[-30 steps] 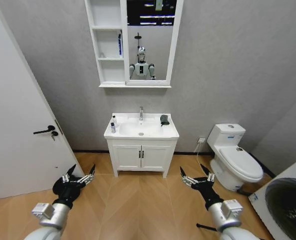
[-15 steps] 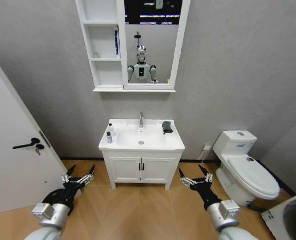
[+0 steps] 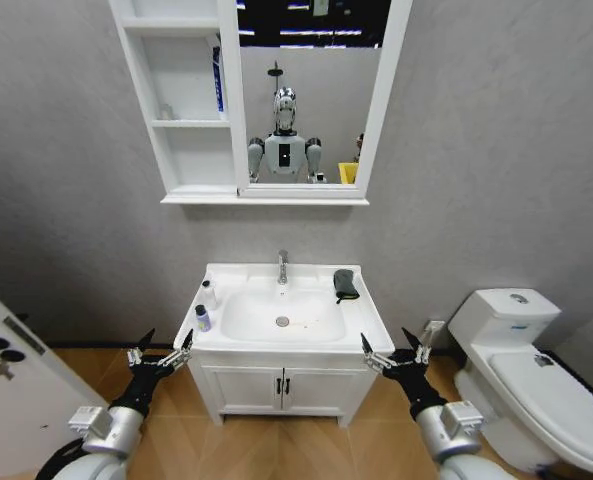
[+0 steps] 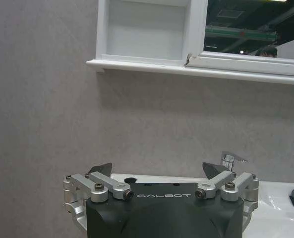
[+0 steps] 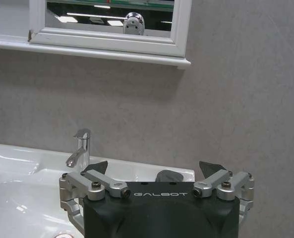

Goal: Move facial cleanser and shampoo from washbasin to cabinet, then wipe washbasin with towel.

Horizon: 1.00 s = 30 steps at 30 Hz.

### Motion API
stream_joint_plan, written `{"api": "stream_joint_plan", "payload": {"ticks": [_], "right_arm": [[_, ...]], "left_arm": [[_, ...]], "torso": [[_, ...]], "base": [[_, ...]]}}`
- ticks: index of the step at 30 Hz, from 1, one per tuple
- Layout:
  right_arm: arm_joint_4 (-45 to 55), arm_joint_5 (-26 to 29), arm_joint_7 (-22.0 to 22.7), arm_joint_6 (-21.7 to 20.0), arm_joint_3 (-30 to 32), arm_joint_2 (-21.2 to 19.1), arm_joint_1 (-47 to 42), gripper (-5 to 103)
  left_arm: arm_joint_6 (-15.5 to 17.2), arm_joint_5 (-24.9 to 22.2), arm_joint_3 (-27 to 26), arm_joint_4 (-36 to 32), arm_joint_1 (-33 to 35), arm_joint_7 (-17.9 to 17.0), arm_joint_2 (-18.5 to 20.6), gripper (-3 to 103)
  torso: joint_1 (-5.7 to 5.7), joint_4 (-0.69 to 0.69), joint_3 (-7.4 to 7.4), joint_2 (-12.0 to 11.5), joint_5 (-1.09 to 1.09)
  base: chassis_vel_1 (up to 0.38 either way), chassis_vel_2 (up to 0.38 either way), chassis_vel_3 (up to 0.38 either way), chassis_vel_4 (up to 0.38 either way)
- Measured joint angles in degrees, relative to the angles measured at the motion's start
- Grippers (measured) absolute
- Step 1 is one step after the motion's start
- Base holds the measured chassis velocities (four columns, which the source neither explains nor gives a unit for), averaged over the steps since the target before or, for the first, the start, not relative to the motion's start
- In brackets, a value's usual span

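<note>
Washbasin [image 3: 371, 315] sits in the lower middle of the head view, white, with an oval bowl and a shiny faucet [image 3: 283, 266] at its back edge. Nearest to the camera, at the bottom of the frame, are the two arms. The left gripper [image 3: 161, 347] is at the lower left, just off the basin's left front corner. Its fingers are spread wide and hold nothing. The right gripper [image 3: 396, 350] is at the lower right, just off the basin's right front corner. Its fingers are spread wide too, with nothing in them. Neither one touches the basin.

On the basin's left rim stands the facial cleanser [image 3: 203, 318], a small purple bottle. Just behind it, a bit farther back on the same rim, stands the shampoo [image 3: 208, 294], a slim white bottle. Both are upright. On the right rim, toward the back, lies the towel [image 3: 345, 284], a dark cloth.

Under the basin is a low white cupboard [image 3: 281, 388] with two doors. A white toilet [image 3: 521, 370] is at the lower right, and part of a door [image 3: 6, 400] is at the lower left.

Farther back, high on the grey wall, hangs the cabinet [image 3: 176, 95] with its open shelves in the upper left, joined to a mirror [image 3: 306, 90].
</note>
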Motion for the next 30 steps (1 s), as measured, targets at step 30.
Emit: {"api": "stream_joint_plan", "payload": {"ticks": [30], "right_arm": [[3.75, 1.68, 3.85, -1.38, 1.09, 0.21, 0.84, 100]], "left_arm": [[-7.25, 12.18, 9.14, 17.42, -5.51, -1.73, -4.80, 100]], "torso": [[-0.06, -0.02, -0.01, 0.02, -0.02]], "base": [[-0.012, 0.017, -0.006, -0.002]]}}
